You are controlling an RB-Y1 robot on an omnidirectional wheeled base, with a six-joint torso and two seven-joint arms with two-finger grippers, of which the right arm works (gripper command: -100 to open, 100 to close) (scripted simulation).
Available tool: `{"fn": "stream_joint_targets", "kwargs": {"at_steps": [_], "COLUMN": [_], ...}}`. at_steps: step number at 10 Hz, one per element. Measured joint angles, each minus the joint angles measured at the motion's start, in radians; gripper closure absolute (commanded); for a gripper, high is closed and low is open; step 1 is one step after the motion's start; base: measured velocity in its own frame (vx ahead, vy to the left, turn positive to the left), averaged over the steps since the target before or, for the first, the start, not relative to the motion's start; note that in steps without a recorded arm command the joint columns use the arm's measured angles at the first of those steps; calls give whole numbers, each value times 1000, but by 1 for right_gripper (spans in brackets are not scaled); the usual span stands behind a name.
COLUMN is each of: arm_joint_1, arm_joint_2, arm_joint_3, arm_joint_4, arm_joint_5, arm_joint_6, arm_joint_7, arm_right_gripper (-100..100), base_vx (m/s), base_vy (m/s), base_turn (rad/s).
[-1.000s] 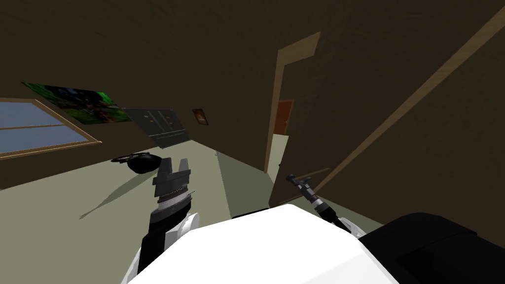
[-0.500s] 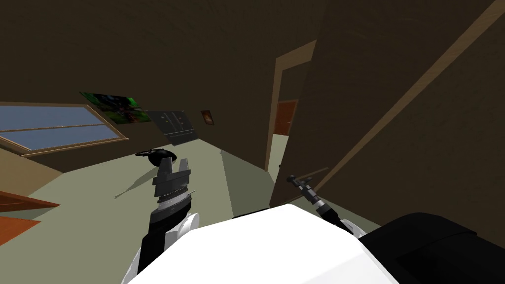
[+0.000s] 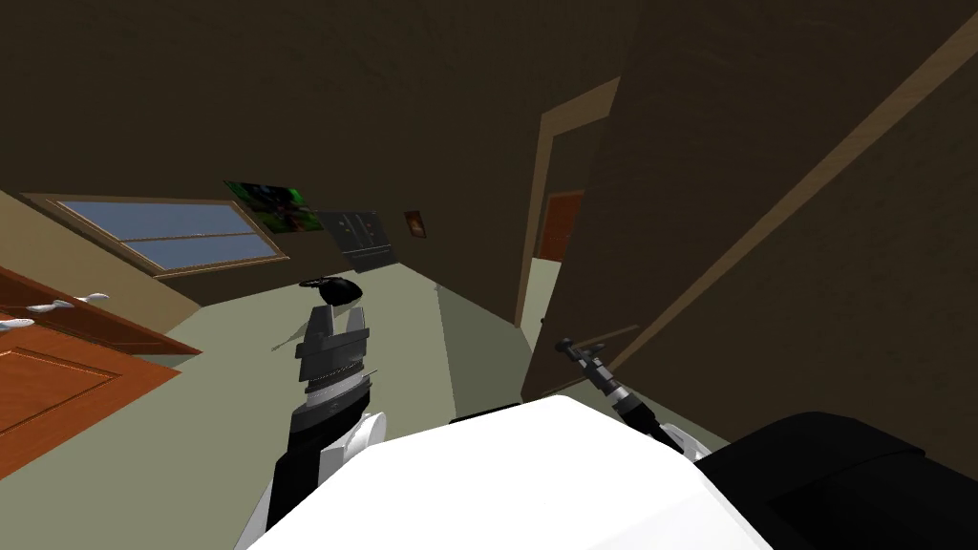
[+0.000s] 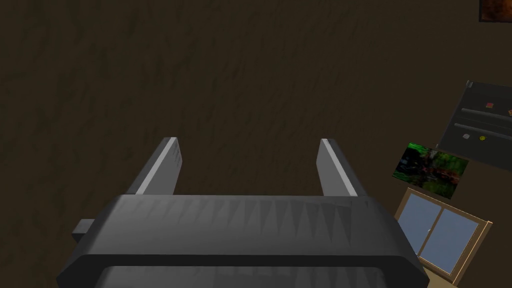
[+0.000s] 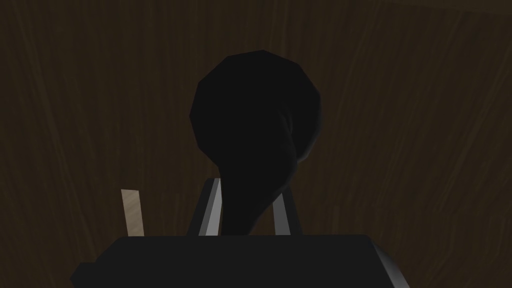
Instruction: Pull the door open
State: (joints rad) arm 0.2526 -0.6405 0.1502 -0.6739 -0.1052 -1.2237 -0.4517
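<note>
Black door handle (image 5: 255,125) sits pinched in the right pincer (image 5: 246,196); the left pincer (image 4: 248,145) stands spread.

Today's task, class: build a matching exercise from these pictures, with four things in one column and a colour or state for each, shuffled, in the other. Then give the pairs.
Things:
1. left gripper
2. right gripper
3. cabinet
4. window

Colours or states:
A. dark grey
B. jaws shut on the handle
C. blue panes
D. jaws open, holding nothing

Pairs: 1-D; 2-B; 3-A; 4-C
</note>
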Motion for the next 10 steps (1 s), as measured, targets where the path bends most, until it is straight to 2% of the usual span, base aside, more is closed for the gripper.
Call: {"fn": "stream_joint_targets", "kwargs": {"at_steps": [6,7,10], "arm_joint_1": [-11,-9,-10], "arm_joint_2": [-5,-6,-7], "arm_joint_3": [9,10,12], "arm_joint_4": [34,33,37], "arm_joint_5": [3,3,2], "arm_joint_6": [-28,-29,-32], "arm_joint_7": [-7,-7,-9], "arm_right_gripper": [100,100,100], "base_vx": [-182,-67,-159], "base_vy": [-74,-26,-61], "base_turn": [127,31,152]}}
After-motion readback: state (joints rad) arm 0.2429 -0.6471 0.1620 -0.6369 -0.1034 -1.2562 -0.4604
